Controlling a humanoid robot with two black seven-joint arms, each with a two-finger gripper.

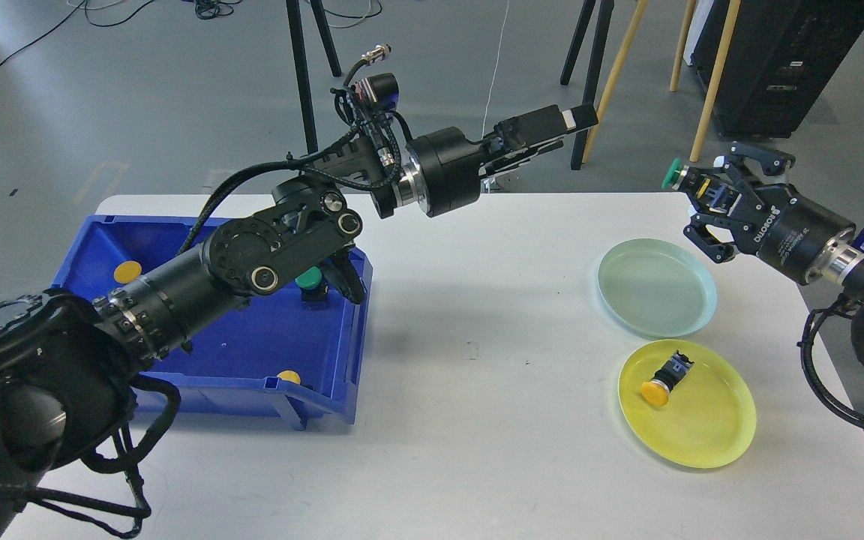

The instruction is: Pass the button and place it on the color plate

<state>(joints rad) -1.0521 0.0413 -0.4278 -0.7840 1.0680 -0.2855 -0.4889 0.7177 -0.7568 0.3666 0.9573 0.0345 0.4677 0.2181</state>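
Observation:
My right gripper [706, 196] is shut on a green-capped button [673, 171] and holds it in the air above and to the right of the light green plate [657, 296]. The cap points left. My left gripper [563, 136] is open and empty, raised above the table's far edge and well left of the button. A yellow plate [709, 431] lies in front of the green plate. A yellow-capped button [664, 379] lies on its side in it.
A blue bin [252, 345] stands at the left under my left arm. It holds a green button [308, 280] and two yellow ones [127, 271] [289, 376]. Tripod legs and wooden poles stand behind the table.

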